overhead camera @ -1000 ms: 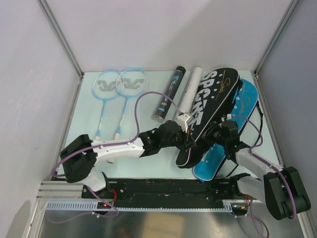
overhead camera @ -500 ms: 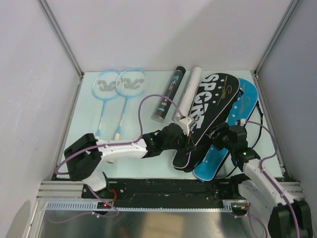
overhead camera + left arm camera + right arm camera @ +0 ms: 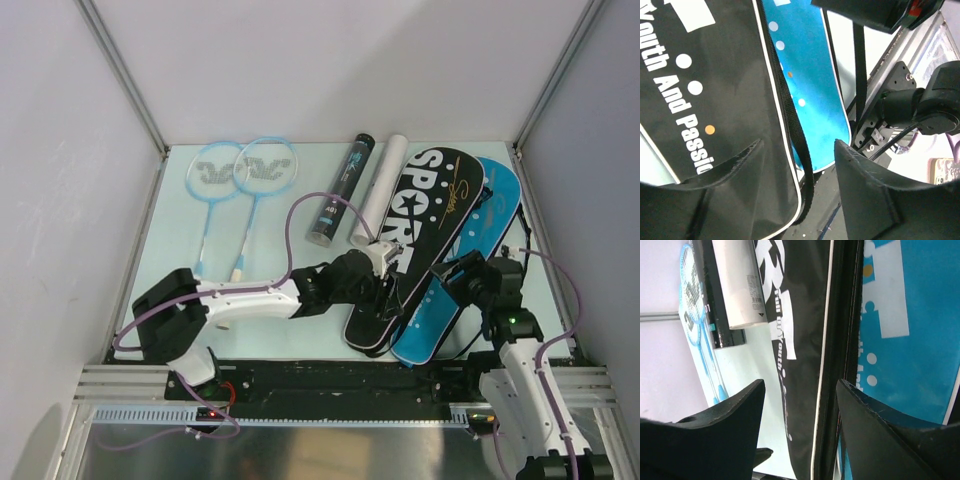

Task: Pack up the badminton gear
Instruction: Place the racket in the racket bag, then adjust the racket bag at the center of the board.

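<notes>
Black "SPORT" bag (image 3: 425,215) lies flat and diagonal on the pale bench (image 3: 170,235), right of centre, its right edge overlapping the blue bag (image 3: 480,235), which also lies flat and shows along the right side and at the near end. Top view: black tube (image 3: 340,195) and white tube (image 3: 380,190) lie side by side just left of the black bag, with the white tube's near end touching or nearly touching the bag edge. Two light-blue rackets (image 3: 240,170) lie at far left, heads side by side, well apart from the bags. Left gripper (image 3: 392,290) sits over the narrow near end of the black bag; right gripper (image 3: 455,278) is over the seam where the two bags overlap. Left wrist view: fingers (image 3: 740,170) spread apart and empty, above the black bag's piped edge; a black webbing strap (image 3: 807,175) runs down between them, blue bag beyond it. Right wrist view: fingers (image 3: 725,425) likewise parted, gripping nothing, straddling the black bag's edge from above; blue bag to the right, both tubes and the racket heads at upper left. Contact with the fabric cannot be confirmed for either gripper.
</notes>
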Controlling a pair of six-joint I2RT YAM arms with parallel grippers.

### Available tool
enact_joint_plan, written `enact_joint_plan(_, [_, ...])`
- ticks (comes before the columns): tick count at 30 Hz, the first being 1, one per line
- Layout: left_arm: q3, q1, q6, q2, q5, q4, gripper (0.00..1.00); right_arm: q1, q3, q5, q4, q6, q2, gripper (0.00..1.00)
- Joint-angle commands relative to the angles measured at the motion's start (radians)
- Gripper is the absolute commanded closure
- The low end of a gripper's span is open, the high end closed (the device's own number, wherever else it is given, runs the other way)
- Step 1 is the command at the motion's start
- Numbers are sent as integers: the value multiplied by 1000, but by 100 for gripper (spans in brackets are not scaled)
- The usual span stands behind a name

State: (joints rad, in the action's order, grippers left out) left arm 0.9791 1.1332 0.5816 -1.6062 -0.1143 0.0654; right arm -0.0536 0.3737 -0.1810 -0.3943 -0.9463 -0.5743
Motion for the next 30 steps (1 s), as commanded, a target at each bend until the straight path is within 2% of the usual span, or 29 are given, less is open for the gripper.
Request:
enact_joint_plan(1, [45, -4, -10, 93, 81, -116, 35, 58, 101, -24, 43, 129, -72, 36])
enact_joint_plan(5, [-37, -44, 50, 191, 149, -167, 25, 157, 169, -81, 77, 234, -199, 35])
enact_joint_plan(9, [-160, -96, 84, 260, 101, -170, 20, 241, 237, -205, 127, 305, -357, 35])
enact_joint_plan(14, [-285, -116, 104, 311, 73, -170, 18, 259, 323, -273, 159, 358, -569, 36])
enact_joint_plan(17, [-326, -119, 116, 329, 59, -171, 16, 221, 329, -321, 165, 362, -645, 36])
enact_joint_plan(22, [-350, -124, 108, 352, 80, -161, 13, 119, 249, -277, 163, 301, -613, 31])
enact_joint_plan(30, [-331, -128, 94, 328, 59, -135, 16, -2, 65, -196, 233, 118, -487, 29])
